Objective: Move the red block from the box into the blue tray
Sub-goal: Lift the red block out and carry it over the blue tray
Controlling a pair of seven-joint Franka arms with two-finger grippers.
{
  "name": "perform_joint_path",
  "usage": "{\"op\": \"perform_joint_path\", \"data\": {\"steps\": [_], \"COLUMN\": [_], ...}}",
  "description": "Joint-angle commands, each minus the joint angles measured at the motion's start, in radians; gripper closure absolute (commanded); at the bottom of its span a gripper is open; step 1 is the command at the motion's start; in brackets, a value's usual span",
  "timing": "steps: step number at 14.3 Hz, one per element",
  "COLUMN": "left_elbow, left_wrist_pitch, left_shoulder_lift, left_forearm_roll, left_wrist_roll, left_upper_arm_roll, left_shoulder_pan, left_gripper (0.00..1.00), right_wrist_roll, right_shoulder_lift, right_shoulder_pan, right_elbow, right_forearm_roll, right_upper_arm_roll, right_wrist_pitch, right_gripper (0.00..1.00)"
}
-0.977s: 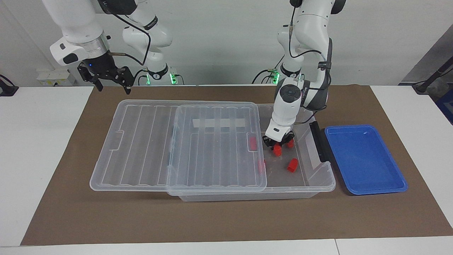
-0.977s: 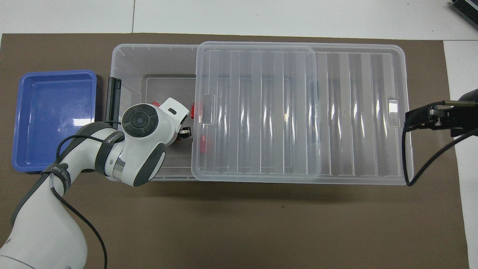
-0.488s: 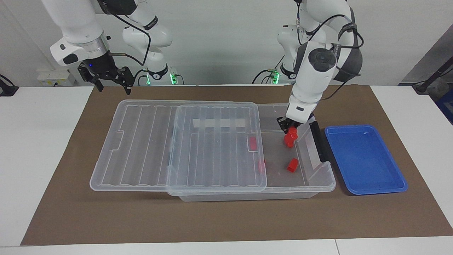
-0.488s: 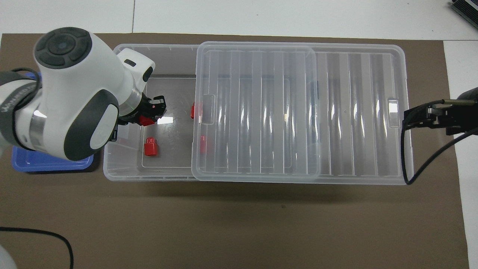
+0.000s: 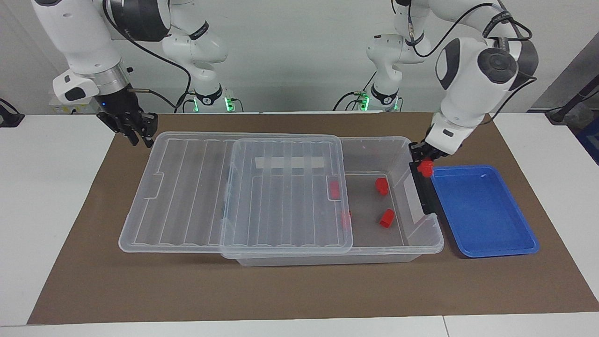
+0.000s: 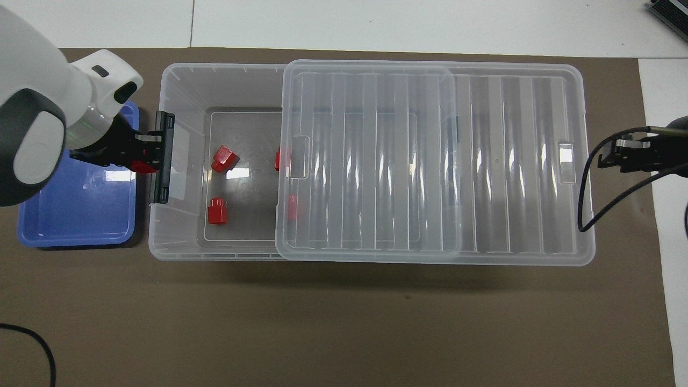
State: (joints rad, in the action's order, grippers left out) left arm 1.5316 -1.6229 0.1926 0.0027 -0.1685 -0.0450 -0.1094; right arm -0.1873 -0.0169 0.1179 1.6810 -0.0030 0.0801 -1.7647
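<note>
Over the box's (image 5: 421, 236) black end latch (image 5: 423, 189), at the edge nearest the blue tray (image 5: 486, 213), the left pincer (image 5: 425, 161) hung clenched on the red block (image 5: 426, 168). That block sat between the fingertips and poked out just below them, up in the air, above neither the box floor nor quite the tray's inside. It looked like a small, stiff plastic chunk, probably light and somewhat slick, so a squeeze across two flat sides, as here, seemed the safest hold; a grip on a corner might let it twist out.

Four more red pieces lay in the box: two on the open floor (image 6: 223, 159) (image 6: 216, 210) and two half under the ribbed lid (image 5: 234, 192), which lay slid toward the right arm's end. The tray held nothing.

The right pincer (image 5: 135, 128) waited over the brown mat (image 5: 93, 281) on the tabletop, just beside the lid's corner; it was partly open.
</note>
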Motion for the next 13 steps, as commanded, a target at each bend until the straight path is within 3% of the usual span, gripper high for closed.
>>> {"op": "perform_joint_path", "data": {"steps": [1,3,6,9,13], "left_elbow": [0.005,0.033,0.183,0.326,0.413], "left_wrist_pitch": [0.006,-0.041,-0.213,-0.375,-0.561], "left_shoulder_lift": [-0.001,-0.005,-0.059,-0.096,-0.075], "left_forearm_roll": [-0.018,-0.018,-0.018,-0.018,-0.018], "left_wrist_roll": [0.191,0.300,0.423,0.423,0.426], "left_upper_arm_roll": [-0.006,-0.006,-0.006,-0.003,-0.003], "left_shoulder_pan": [0.094,0.160,0.246,0.272,0.289], "left_gripper": [0.99,0.99,0.99,0.98,0.98], "right_wrist_roll": [0.018,0.057,0.092,0.103,0.157], "right_shoulder_lift": [-0.008,0.023,0.072,0.103,0.112], "right_shoulder_pan": [0.057,0.069,0.095,0.100,0.100], "right_elbow": [0.074,0.085,0.095,0.100,0.158], "right_forearm_roll": [0.020,0.018,0.015,0.008,0.008], "right_upper_arm_roll": [0.003,0.003,0.001,0.001,0.001], "right_wrist_pitch": [-0.108,-0.143,-0.203,-0.232,-0.280], "right_gripper": [1.00,1.00,1.00,1.00,1.00]}}
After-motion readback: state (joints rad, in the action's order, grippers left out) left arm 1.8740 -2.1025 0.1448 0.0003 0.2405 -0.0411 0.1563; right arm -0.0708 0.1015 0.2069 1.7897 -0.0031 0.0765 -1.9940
